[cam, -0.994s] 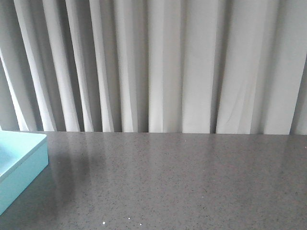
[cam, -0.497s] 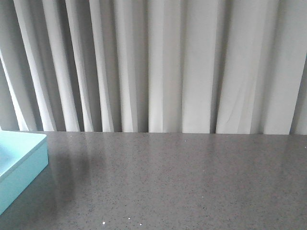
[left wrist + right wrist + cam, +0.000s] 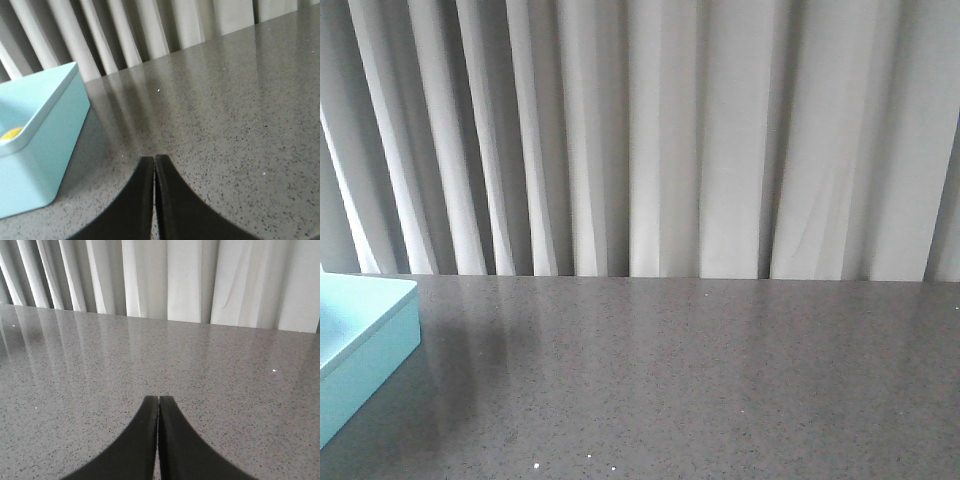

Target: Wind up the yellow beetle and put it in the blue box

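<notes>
The blue box stood on the grey speckled surface just beside the left claw, open at the top. Inside it, a small patch of yellow showed over the near wall, apparently the yellow beetle, though most of it was hidden and its shape could not be made out. The box was cut off by the picture edge in both views showing it. The left claw was pressed together, holding nothing. The right claw was likewise together and empty, over bare surface, with pale curtains beyond.
</notes>
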`<state>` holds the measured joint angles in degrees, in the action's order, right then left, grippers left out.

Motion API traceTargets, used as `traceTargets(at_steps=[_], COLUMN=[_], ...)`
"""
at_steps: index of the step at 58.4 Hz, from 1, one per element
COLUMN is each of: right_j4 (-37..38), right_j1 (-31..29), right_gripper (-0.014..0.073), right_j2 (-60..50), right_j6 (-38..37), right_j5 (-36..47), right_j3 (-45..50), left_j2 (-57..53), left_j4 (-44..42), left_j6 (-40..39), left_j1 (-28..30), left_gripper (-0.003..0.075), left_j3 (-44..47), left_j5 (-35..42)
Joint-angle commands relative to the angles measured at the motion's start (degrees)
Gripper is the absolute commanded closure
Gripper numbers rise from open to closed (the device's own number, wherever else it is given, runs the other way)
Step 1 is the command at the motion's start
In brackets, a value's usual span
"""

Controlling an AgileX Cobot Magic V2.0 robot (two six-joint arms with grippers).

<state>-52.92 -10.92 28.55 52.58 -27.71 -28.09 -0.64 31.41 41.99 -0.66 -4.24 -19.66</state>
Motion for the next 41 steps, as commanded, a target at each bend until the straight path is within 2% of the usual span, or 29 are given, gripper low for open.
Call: traceTargets(at_steps=[1, 15, 24, 30, 37, 41], right_j4=[-1.61, -1.61, -1.61, -1.61, -1.61, -1.61], right_j1=[-0.09, -0.09, -0.09, -0.09, -0.09, -0.09], right_gripper=[0.0601, 0.0601, 0.0601, 0.0601, 0.0601, 0.0601], right_j2=[0.35, 0.35, 0.35, 0.35, 0.35, 0.35], right_j6=[0.50, 0.50, 0.50, 0.50, 0.50, 0.50], right_j5=[2.29, 2.29, 2.29, 2.29, 2.29, 2.29], right_j3=[-1.43, -1.43, -1.43, -1.43, -1.43, -1.43], left_j2=[-0.82, -0.81, -0.81, -0.81, -0.81, -0.81], left_j4=[-0.18, -1.47, -2.26, -11.77, -26.50, -33.50], left_j6=[0.37, 0.25, -4.08, -14.77, -32.09, -39.49], left_j1=[-2.59, -2.70, -2.70, -2.70, -2.70, -2.70], left_gripper=[0.0726, 0.0726, 0.0726, 0.0726, 0.0726, 0.0726], left_j3=[-1.36, -1.31, 1.28, 2.62, 2.80, 2.80], left_j5=[7.23, 7.94, 15.28, 17.09, 15.16, 14.13])
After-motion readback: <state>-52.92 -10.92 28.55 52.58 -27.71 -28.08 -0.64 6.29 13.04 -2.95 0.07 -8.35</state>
